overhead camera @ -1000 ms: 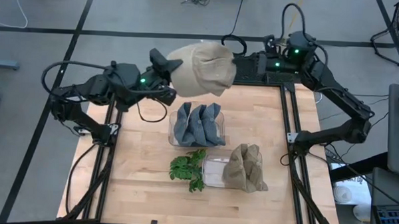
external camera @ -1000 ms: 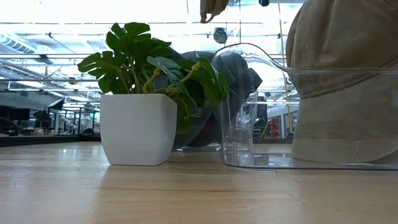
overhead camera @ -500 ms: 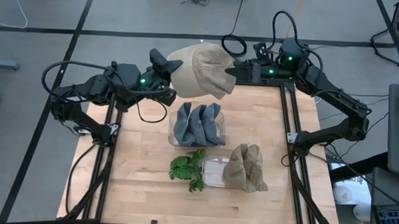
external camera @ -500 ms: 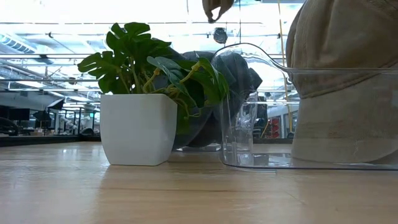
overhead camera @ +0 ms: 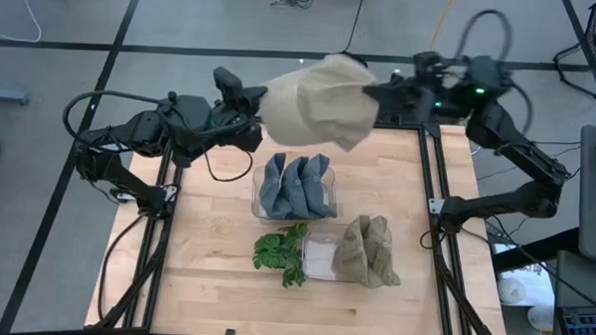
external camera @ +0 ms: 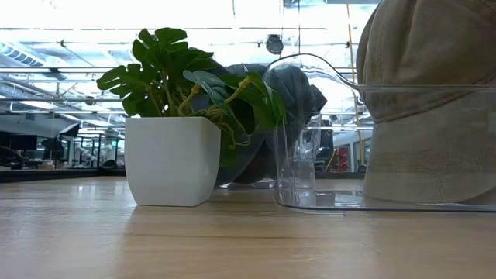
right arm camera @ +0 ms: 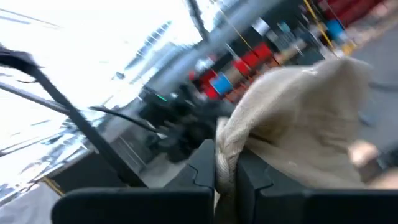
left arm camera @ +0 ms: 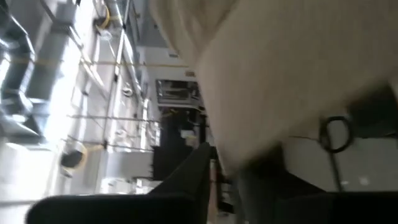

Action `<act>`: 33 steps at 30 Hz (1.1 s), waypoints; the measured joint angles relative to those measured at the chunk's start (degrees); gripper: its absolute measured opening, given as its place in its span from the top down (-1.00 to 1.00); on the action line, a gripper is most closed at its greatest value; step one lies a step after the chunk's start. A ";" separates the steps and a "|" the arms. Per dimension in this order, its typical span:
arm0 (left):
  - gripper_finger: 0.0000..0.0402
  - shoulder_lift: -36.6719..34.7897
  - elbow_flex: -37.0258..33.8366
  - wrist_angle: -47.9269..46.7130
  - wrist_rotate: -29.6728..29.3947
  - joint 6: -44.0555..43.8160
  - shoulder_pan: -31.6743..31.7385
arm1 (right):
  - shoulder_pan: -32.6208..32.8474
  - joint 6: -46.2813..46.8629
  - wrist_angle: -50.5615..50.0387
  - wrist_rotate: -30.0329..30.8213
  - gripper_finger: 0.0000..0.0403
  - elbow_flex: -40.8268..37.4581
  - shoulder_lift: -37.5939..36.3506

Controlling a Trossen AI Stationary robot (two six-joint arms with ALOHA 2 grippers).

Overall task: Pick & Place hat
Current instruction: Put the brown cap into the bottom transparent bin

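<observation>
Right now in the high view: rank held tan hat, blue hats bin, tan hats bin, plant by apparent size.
1. Held tan hat, though it is raised toward the camera, which inflates it.
2-3. Blue hats bin and tan hats bin: too alike to rank.
4. Plant, smallest.

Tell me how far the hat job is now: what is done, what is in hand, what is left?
Done: grey hats fill one clear bin, and a tan hat sits in the other bin.
In hand: a tan hat hangs above the table's far edge between the left gripper and right gripper, whose fingers pinch its edge.
Left: placing it.
</observation>
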 joint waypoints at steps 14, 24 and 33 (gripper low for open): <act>0.23 -3.18 -0.01 -31.98 1.01 -55.36 3.21 | 2.54 2.92 8.59 0.27 0.95 0.00 -4.24; 0.23 -6.12 0.00 -43.70 6.84 -82.14 2.95 | 15.87 -7.64 10.02 9.11 0.95 0.00 -3.88; 0.23 -11.82 0.00 -44.76 13.81 -89.44 5.62 | 31.68 -30.40 2.89 26.39 0.95 0.00 -0.66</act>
